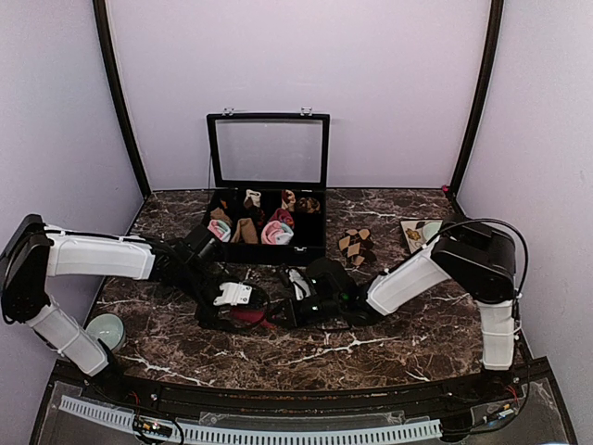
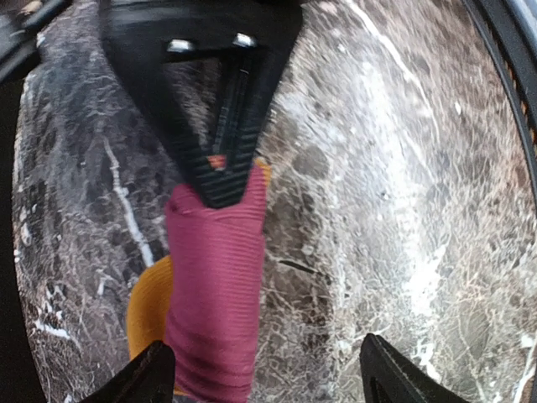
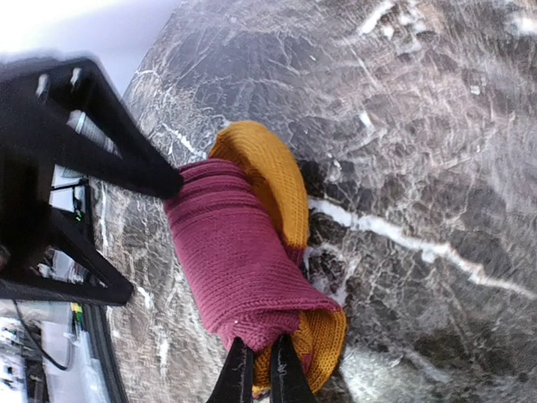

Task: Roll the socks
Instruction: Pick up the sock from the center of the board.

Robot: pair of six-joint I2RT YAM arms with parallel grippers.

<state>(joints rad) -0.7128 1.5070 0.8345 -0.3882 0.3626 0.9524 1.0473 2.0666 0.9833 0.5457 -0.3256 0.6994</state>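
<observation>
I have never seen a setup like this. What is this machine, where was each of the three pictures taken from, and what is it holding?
These are two robot arms bolted at the near edge of a marble table. The wide picture looks down from above and behind them. The other two come from a small camera on each wrist, so each shows its own fingers. The right gripper is pinched shut on one end of a magenta sock roll with orange parts. The left gripper stands open at the roll's other end. Further back lie brown-and-beige diamond socks and an open black box holding small sock rolls. A pale bowl sits at the left.
</observation>
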